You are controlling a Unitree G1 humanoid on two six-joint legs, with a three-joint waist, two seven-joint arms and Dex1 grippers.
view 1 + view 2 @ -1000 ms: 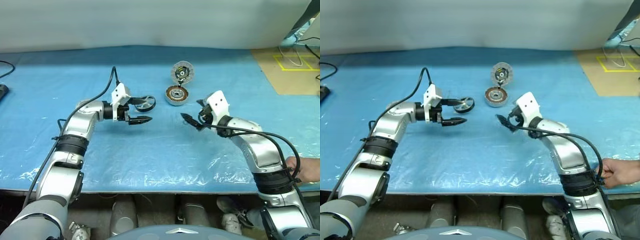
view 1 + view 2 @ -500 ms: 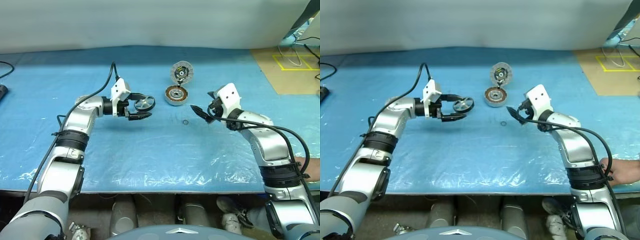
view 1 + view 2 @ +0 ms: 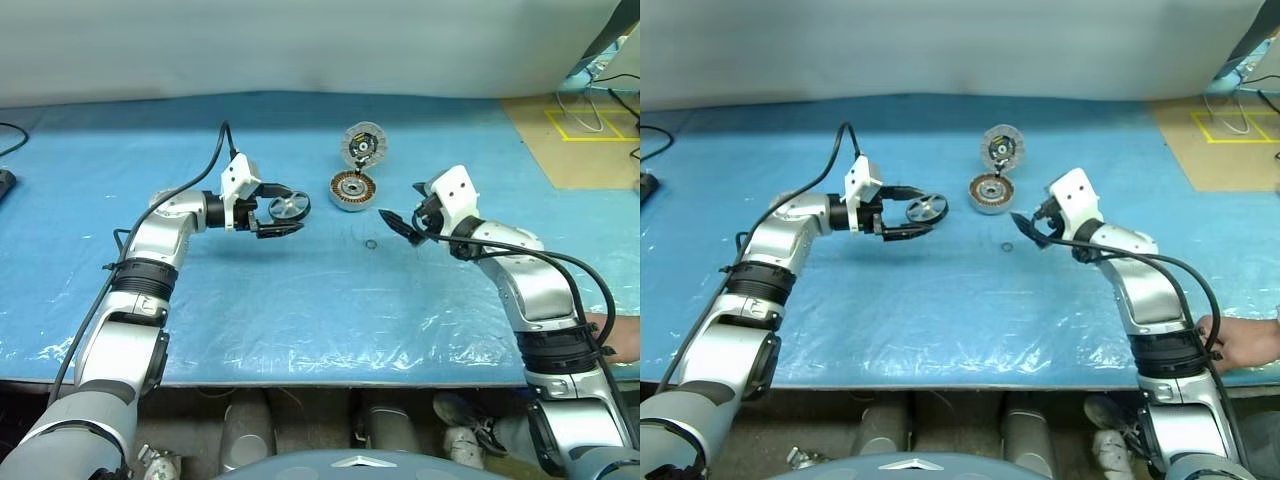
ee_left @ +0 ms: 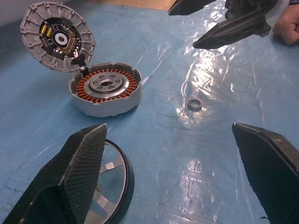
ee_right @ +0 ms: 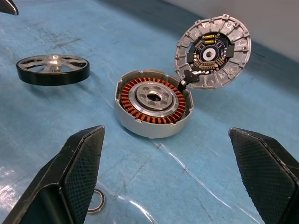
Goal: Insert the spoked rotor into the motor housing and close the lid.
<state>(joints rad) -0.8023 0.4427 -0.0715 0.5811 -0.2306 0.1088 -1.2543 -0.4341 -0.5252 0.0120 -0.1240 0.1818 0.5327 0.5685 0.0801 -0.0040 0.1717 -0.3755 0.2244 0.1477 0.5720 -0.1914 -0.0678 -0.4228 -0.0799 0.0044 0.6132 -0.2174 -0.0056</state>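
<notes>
The spoked rotor (image 3: 290, 206), a shallow silver wheel with a dark rim, lies flat on the blue sheet. My left gripper (image 3: 296, 211) hovers open right at it, and one finger hides part of the rotor (image 4: 112, 177) in the left wrist view. The motor housing (image 3: 352, 190) with copper windings sits to the right of the rotor. Its lid (image 3: 364, 146) stands upright behind it, inner face showing, joined at the housing's rim. My right gripper (image 3: 400, 202) is open and empty, just right of the housing (image 5: 154, 103) and pointing toward it.
A small metal ring (image 3: 370, 243) lies on the sheet in front of the housing, between the two grippers. A person's hand (image 3: 1240, 340) rests at the table's near right edge. A cardboard sheet (image 3: 580, 140) with yellow tape lies at the far right.
My right gripper has risen and moved away from me to the right. The left gripper has barely shifted beside the rotor. Both stay open.
</notes>
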